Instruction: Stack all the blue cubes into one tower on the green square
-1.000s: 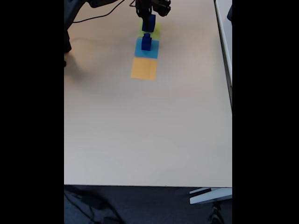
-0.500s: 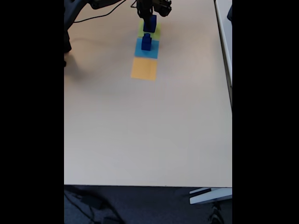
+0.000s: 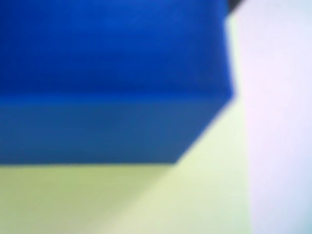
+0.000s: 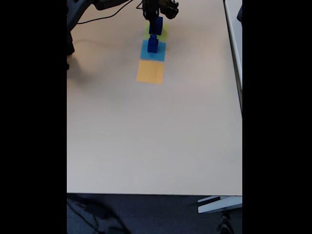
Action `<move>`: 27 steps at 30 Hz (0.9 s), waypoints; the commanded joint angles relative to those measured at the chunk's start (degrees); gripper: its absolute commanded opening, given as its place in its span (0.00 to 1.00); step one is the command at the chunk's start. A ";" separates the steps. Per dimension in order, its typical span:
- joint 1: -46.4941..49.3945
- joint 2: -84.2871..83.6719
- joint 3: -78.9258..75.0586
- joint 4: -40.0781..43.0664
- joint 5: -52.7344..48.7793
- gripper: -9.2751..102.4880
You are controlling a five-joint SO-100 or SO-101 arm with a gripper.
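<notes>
In the fixed view my gripper reaches down from the arm at the top of the table and is shut on a dark blue cube over the green square. The wrist view is blurred: the same blue cube looms very close, with the green square just beneath it and a faint shadow under its lower edge. I cannot tell whether the cube touches the square. A short stack of smaller blue cubes stands on the flat light-blue square just in front.
An orange flat square lies in front of the light-blue one. A black cable and a dark object sit at the table's far left. The pale table ends at a front edge near the bottom and at a right edge.
The gripper with the blue cube has sunk slightly toward the green square. The stack on the light-blue square has not moved.
</notes>
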 commanded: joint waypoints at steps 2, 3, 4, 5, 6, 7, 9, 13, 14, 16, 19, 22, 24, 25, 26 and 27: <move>0.09 1.14 -3.60 -0.97 0.88 0.20; 0.00 1.14 -3.60 -0.97 0.97 0.20; 0.00 1.14 -3.60 -0.97 0.97 0.21; -0.09 1.14 -3.60 -0.97 1.05 0.22; -0.09 1.14 -3.60 -0.88 1.14 0.23; -0.18 1.14 -3.60 -0.88 1.23 0.24; -0.18 1.32 -3.60 -0.88 1.32 0.27; -0.26 1.76 -3.60 -0.70 1.23 0.30; -0.26 1.93 -3.60 -0.62 1.05 0.31; -0.26 2.11 -3.60 -0.44 0.88 0.33; -0.18 2.37 -3.60 -0.18 0.70 0.37; -0.18 2.46 -3.60 -0.09 0.62 0.38; -0.18 2.72 -3.60 0.00 0.53 0.39; -0.18 2.90 -3.60 0.00 0.44 0.39; -0.18 3.08 -3.60 0.00 0.35 0.39; -0.09 3.16 -3.69 0.00 0.18 0.39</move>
